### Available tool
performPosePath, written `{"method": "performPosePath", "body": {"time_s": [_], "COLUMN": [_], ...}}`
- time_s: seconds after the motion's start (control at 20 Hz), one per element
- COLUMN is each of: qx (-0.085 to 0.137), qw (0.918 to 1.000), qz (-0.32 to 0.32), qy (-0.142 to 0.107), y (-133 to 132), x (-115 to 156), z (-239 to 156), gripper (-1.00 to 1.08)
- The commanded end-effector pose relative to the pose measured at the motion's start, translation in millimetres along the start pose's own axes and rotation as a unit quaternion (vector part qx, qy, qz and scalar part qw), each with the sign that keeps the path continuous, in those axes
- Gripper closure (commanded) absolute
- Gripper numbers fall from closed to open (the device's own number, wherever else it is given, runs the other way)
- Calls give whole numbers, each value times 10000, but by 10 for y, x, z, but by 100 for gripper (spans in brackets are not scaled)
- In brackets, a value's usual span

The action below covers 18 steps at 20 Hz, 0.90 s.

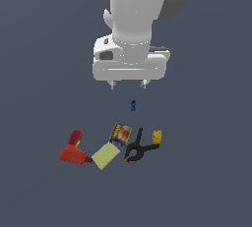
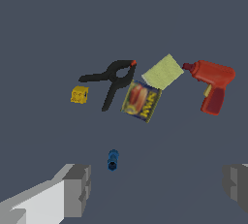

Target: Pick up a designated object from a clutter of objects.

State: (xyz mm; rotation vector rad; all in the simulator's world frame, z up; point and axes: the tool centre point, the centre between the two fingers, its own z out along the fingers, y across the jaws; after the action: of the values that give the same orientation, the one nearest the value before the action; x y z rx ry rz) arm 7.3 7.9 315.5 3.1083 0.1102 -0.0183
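The small bright-yellow block [image 1: 157,135] with dark marks lies at the exterior view's right end of the clutter, beside the handle of the black spring clamp [image 1: 139,147]. It also shows in the wrist view [image 2: 79,94], apart from the clamp [image 2: 112,80]. My gripper [image 1: 128,84] hangs high above the surface, open and empty, its fingers [image 2: 77,189] wide apart. A tiny blue piece [image 1: 133,105] lies below it, between the fingers in the wrist view [image 2: 112,160].
A blue-and-yellow printed can [image 1: 120,134], a flat yellow-green pad [image 1: 104,156] and a red power drill [image 1: 74,150] lie in a row toward the exterior view's left of the clamp. All rest on a plain dark grey surface [image 1: 206,182].
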Motion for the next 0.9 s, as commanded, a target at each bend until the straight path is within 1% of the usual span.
{"method": "performPosePath", "body": {"time_s": [0.0, 0.2, 0.4, 0.6, 0.85], "qx": [0, 3, 11, 28, 66], "qw": [10000, 10000, 9998, 9995, 9987], "qz": [21, 89, 186, 316, 509], "qy": [-2, 6, 17, 30, 45], "y": [-37, -141, -299, -518, -855], "x": [37, 139, 271, 415, 561], "z": [65, 241, 503, 862, 1409], "gripper": [-92, -92, -92, -92, -92]}}
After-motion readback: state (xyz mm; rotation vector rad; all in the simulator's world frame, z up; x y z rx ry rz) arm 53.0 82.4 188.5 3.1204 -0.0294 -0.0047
